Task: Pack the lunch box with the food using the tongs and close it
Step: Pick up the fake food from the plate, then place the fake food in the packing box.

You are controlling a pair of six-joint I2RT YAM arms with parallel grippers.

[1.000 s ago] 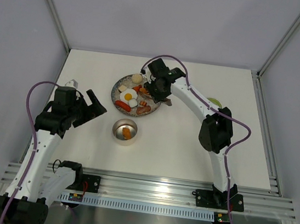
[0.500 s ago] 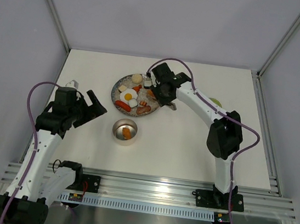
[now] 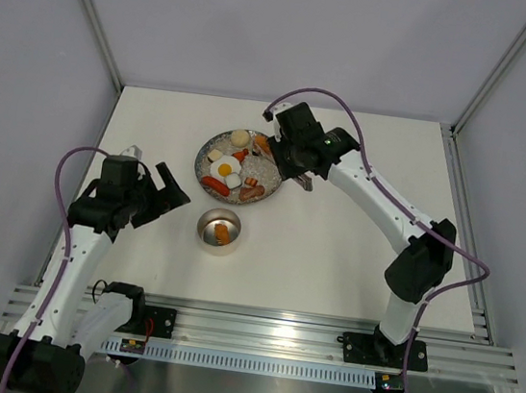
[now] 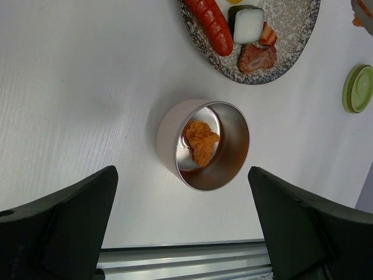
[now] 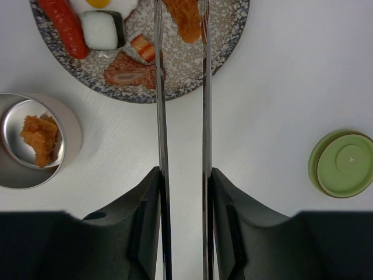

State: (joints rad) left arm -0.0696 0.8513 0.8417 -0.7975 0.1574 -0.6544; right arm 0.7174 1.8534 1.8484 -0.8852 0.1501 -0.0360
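On the desk [image 3: 333, 254]: lunch box [image 4: 204, 146], open, one orange piece [image 4: 201, 140] inside; green lid [image 5: 342, 163] well apart. Right fingers [image 5: 145, 204] clamped on tongs [image 5: 158, 116], tips over the speckled plate [image 5: 224, 29] of food [image 5: 102, 29]. Left fingers [image 4: 64, 216] spread wide, empty.

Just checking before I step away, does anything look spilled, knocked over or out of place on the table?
Nothing stands out. The food is in the tongs, on the plate or in the lunch box, which stands upright; the lid lies flat on the table, apart.
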